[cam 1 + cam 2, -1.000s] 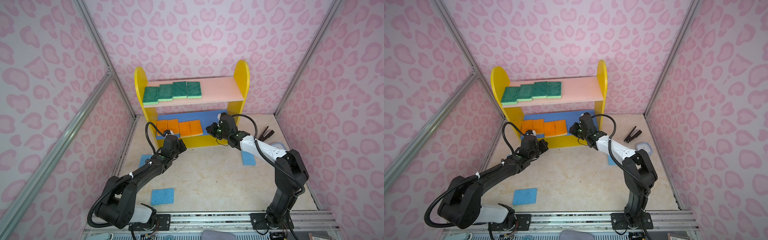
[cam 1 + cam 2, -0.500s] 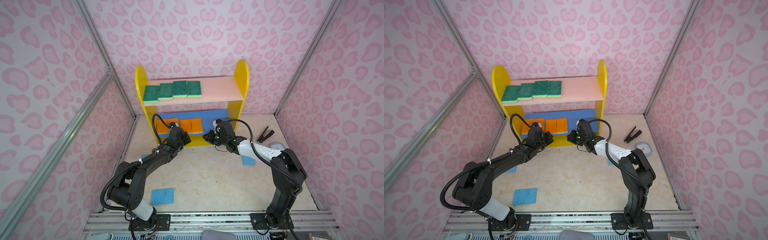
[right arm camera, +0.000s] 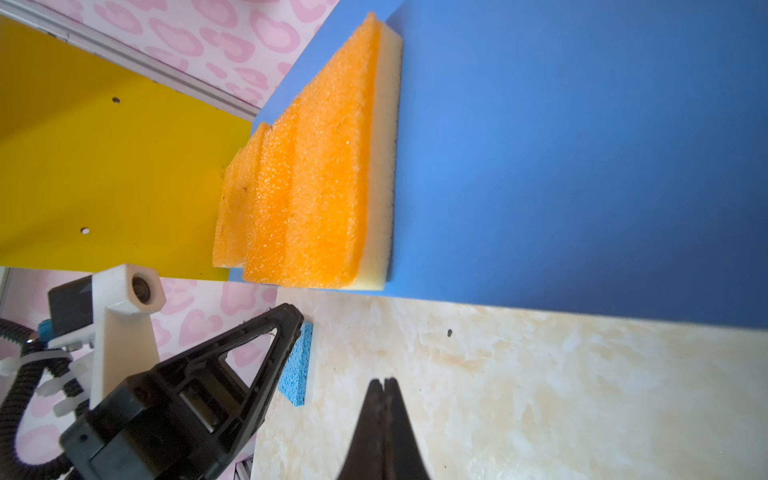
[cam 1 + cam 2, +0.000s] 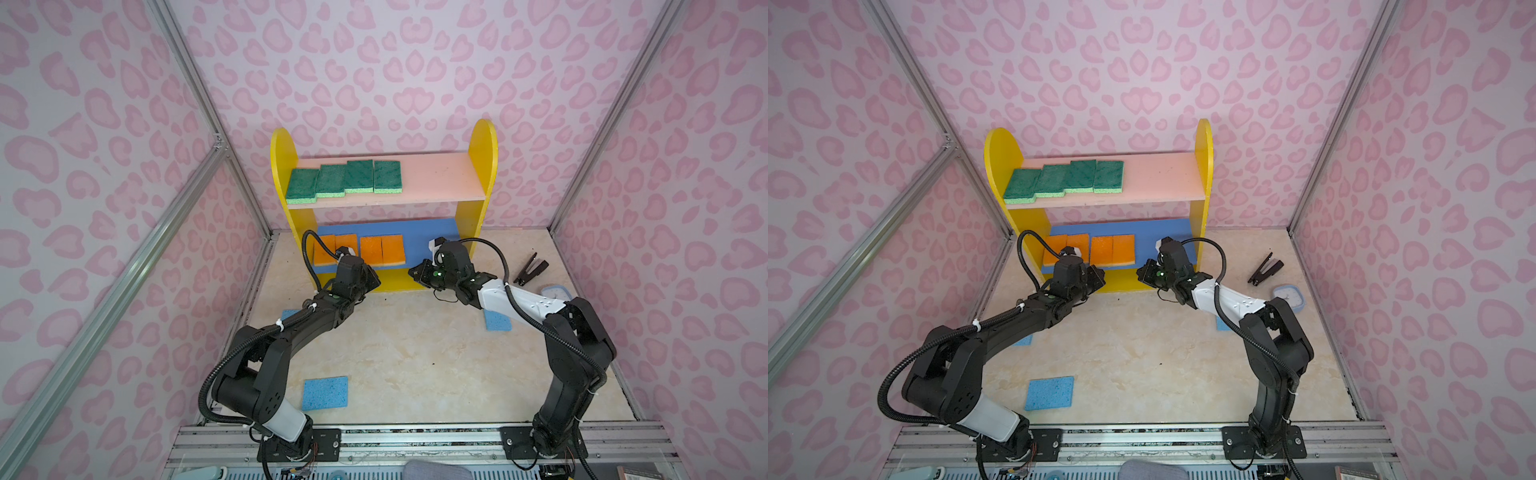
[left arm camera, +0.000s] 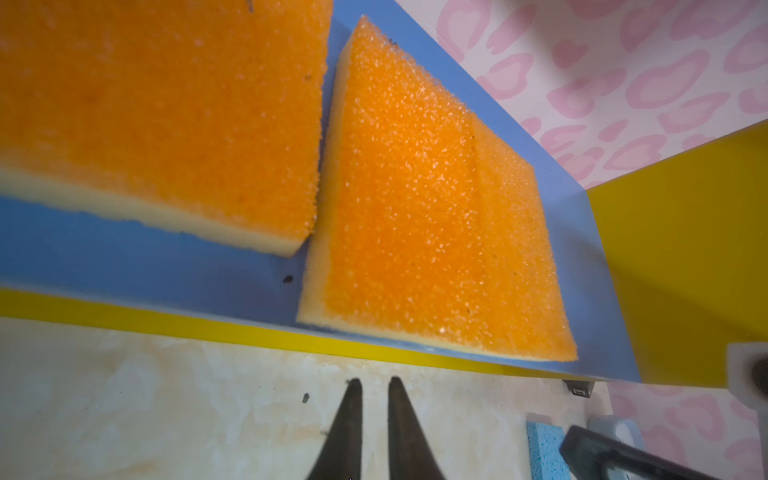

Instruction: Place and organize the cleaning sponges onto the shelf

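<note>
The shelf point(image 4: 482, 166) stands against the back wall. Several green sponges point(image 4: 345, 178) lie in a row on its pink upper board. Several orange sponges point(image 4: 382, 249) lie side by side on the blue middle board point(image 4: 419, 237). Three blue sponges lie on the floor: one at the front point(image 4: 325, 393), one beneath my left arm point(image 4: 291, 313), one beneath my right arm point(image 4: 497, 322). My left gripper point(image 5: 375, 382) hovers before the shelf's front edge, its jaws slightly open and empty. My right gripper point(image 3: 384, 380) is shut and empty, just right of the orange row point(image 3: 320, 187).
A black stapler point(image 4: 532, 268) and a light-blue square clock point(image 4: 555, 293) lie on the floor at the right, near my right arm. Pink patterned walls close in on three sides. A metal rail point(image 4: 415, 436) runs along the front.
My left gripper has moved up and right to the shelf's front edge, and its jaws have parted a little. My right gripper has drawn back out of the blue board, still shut.
</note>
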Available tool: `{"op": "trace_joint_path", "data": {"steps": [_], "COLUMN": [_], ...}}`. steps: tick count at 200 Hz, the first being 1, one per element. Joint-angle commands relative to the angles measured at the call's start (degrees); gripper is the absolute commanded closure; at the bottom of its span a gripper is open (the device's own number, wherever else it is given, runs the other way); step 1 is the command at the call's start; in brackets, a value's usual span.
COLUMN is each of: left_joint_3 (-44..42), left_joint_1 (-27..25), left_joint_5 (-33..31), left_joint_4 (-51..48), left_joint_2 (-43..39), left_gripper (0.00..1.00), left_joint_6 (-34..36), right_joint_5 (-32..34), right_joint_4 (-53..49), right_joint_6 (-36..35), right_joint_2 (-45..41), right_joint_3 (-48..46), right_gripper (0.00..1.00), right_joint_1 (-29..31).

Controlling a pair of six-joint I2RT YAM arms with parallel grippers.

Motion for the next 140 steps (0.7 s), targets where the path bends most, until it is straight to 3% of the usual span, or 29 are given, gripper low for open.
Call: {"op": "trace_joint_path", "data": {"steps": [1,36,84,102,140], "left_joint_3": [-1.47,-6.72,-13.57,-15.45,-15.62], "left_joint_1": [-1.23,-2.90,-3.75,-3.72,-3.72], "left_joint_5": [-2.31,-4.59,-8.05,-8.40,-12.02], "left_joint_4": [0.55,-3.26,-15.22,-21.56,-40.60], "left_joint_2": [-3.39,-11.24,-26.48,-31.76,-39.10], "left_gripper": [0.69,0.47,0.15,0.13,0.13], "left_joint_6": [0.44,0.13,-0.85,-1.86,-5.42], "right_joint_5": [-0.39,0.50,1.78,2.59,2.27], "right_joint_4": [1.89,1.74,0.02,-1.38,-1.82], "right_joint_6": [-0.52,-1.73,-4.53,-5.86,-6.37], "right_joint_2": [-1.45,-5.19,-10.19,-12.07,-15.59], "right_joint_3": [-1.47,-4.68,-9.74,-11.40,-15.69], "right_gripper": [0.97,0.86,0.47,0.41,0.40], "right_joint_1": [0.07,1.14,4.44,5.75,6.92]}}
